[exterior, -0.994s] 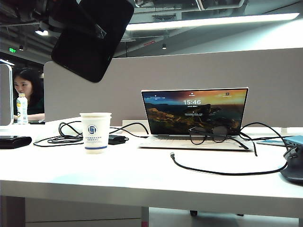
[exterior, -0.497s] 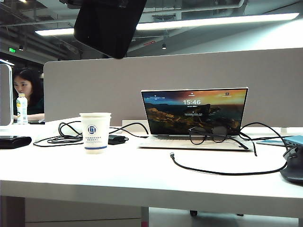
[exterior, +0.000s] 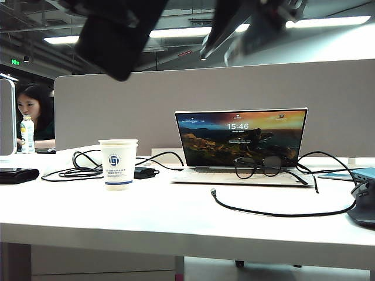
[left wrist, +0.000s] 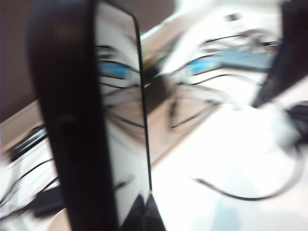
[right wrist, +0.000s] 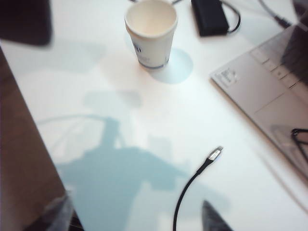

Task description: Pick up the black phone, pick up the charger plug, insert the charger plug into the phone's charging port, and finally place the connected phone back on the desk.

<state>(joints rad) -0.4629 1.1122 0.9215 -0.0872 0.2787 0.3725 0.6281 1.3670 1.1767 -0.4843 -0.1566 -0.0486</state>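
- The left claw (exterior: 96,9) is high above the tabletop (exterior: 176,216), at the top left of the exterior view; it is pinching the black phone (exterior: 117,35), pressed together on it
- In the left wrist view the black phone (left wrist: 86,125) fills the near field, seen almost edge-on, its glossy screen mirroring blurred cables
- The phone hangs tilted in the air, well above the paper cup (exterior: 118,164) and well apart from the tabletop
- The right claw (exterior: 258,23) shows as a dark blur at the top centre-right of the exterior view, above the laptop (exterior: 240,143); the blur hides its fingers there
- In the right wrist view 2 dark fingertips show at the picture's bottom edge, with nothing between the fingers; the claw stands spread and holds nothing
- The charger plug (right wrist: 214,154) lies flat on the white tabletop, untouched, its silvery tip pointing toward the laptop's front edge; its thin black cable (right wrist: 185,192) curves away from it
- In the exterior view the plug (exterior: 213,191) lies in front of the laptop, the cable sweeping right toward a dark object (exterior: 363,205) at the tabletop's right edge
- A pair of glasses (exterior: 258,167) rests on the laptop keyboard; a small black power brick (exterior: 145,172) with coiled cables lies just behind the cup
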